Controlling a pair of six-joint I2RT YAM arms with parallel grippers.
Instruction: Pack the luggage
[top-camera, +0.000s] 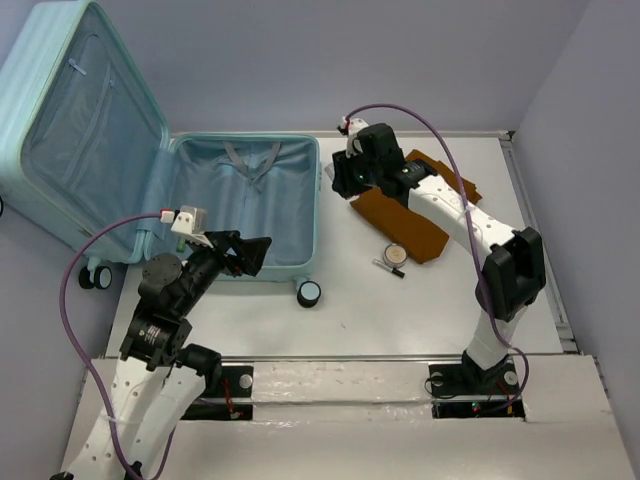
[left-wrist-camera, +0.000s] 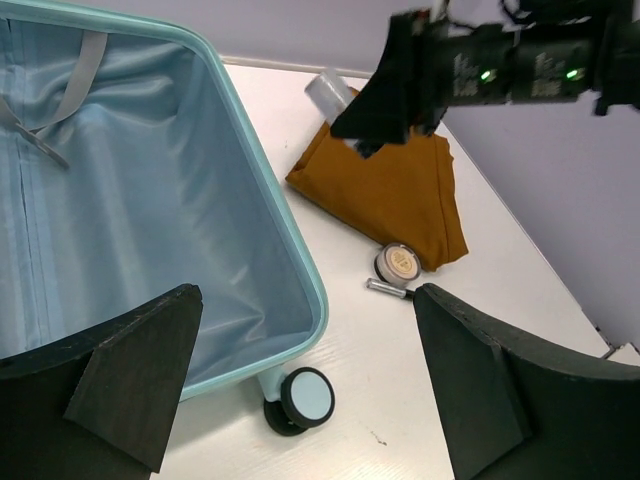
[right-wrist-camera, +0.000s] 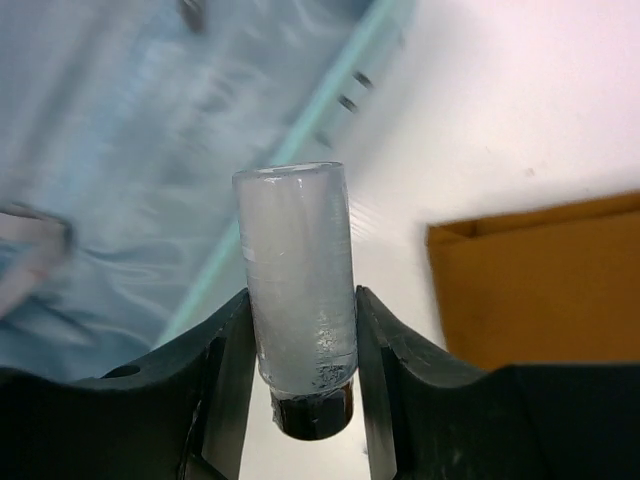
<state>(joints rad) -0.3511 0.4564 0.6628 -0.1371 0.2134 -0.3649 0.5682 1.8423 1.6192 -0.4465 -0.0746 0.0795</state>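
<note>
R gripper (right-wrist-camera: 302, 300) clamped on frosted bottle (right-wrist-camera: 297, 270), long axis along the fingers, capped end toward palm. Luggage (top-camera: 260, 220) lies open just to its left, so R arm nearer. L gripper (left-wrist-camera: 305, 295) jaws wide apart, empty, luggage corner below.

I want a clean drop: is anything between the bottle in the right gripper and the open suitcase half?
Only the side wall of the luggage, which the bottle in the right gripper must clear. The left gripper hangs open over the near corner, off that path.
</note>
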